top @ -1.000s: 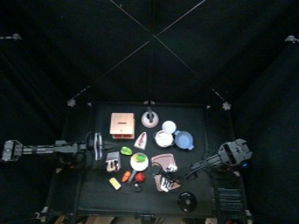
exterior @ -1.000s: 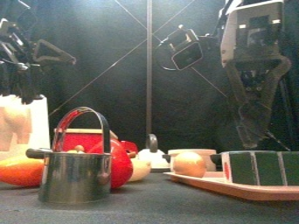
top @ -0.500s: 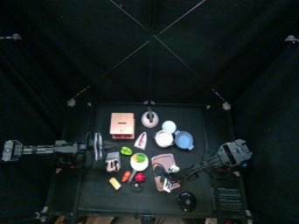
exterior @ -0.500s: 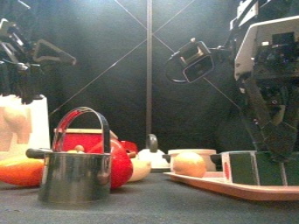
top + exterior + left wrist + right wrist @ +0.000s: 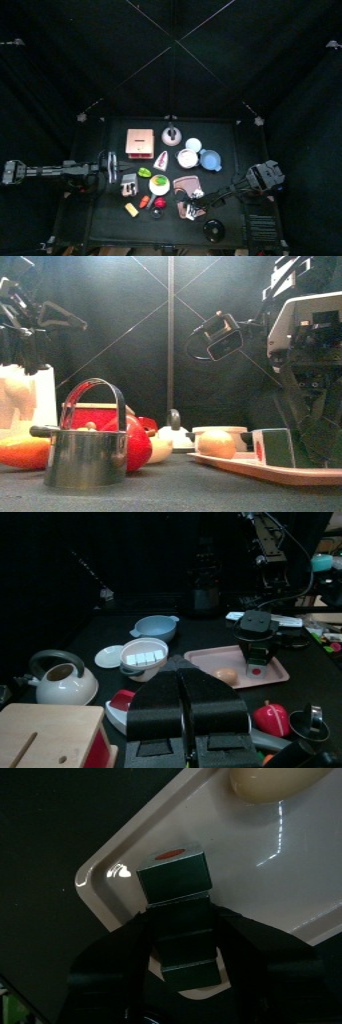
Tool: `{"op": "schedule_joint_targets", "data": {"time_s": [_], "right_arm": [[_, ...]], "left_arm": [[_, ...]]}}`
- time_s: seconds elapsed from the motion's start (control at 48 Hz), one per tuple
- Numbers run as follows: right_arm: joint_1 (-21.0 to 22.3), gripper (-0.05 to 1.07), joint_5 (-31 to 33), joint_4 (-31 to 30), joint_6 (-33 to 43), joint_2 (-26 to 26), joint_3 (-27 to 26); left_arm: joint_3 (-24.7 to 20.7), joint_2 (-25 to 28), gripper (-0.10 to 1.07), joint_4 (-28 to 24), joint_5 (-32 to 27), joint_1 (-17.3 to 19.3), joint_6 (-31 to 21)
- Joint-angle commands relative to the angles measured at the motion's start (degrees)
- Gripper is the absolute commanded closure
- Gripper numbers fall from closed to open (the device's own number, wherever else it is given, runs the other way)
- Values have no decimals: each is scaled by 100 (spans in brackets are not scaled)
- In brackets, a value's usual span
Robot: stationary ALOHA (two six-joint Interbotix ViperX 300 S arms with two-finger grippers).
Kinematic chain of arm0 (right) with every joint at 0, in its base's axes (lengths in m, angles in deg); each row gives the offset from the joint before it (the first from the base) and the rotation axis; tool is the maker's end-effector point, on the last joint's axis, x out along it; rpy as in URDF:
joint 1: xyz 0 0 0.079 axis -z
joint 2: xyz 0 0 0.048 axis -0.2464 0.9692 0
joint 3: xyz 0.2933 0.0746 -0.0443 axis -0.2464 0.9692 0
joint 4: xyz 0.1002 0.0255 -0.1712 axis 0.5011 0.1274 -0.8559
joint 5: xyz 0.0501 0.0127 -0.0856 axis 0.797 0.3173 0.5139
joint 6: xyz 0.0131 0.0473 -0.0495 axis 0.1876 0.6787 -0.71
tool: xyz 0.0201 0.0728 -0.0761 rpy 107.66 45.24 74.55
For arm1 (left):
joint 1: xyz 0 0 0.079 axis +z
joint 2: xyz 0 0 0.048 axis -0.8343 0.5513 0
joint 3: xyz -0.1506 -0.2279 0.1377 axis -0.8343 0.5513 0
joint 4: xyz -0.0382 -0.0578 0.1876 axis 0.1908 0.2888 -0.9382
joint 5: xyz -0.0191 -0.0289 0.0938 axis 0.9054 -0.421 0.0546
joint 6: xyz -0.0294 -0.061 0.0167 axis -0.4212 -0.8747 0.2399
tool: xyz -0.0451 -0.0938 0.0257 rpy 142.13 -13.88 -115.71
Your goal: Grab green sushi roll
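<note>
Right gripper (image 5: 178,918) sits low over the pink board (image 5: 301,878), jaws spread either side of the green sushi roll (image 5: 175,876) — bracketing it, not visibly clamped; can't tell if the pads touch. Roll lies flat near the board's corner, so a straddle from above looks right. A pale egg-like piece (image 5: 274,780) shares the board. Left gripper (image 5: 181,707) parked shut at the table's left. Black table (image 5: 230,145), crowded, black curtains all round.

I see my right gripper (image 5: 310,446) hanging low over the pink tray (image 5: 247,467), its jaws around the green sushi roll (image 5: 274,446). A pale egg-shaped piece (image 5: 214,443) sits beside it. A metal kettle (image 5: 84,453) stands near left.
</note>
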Motion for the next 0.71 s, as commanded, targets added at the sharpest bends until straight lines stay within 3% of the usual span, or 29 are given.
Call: {"op": "schedule_joint_targets", "data": {"time_s": [0.0, 0.188, 0.688], "right_arm": [[0, 34, -9, 0, -9, -114, -35], [0, 44, 62, -9, -9, -167, -70], [18, 44, 466, -281, 35, -633, -272]], "left_arm": [[-62, 35, 99, 9, 18, 9, 0], [-62, 35, 99, 9, 26, 18, 0], [-62, 35, 99, 9, 18, 18, -9]]}}
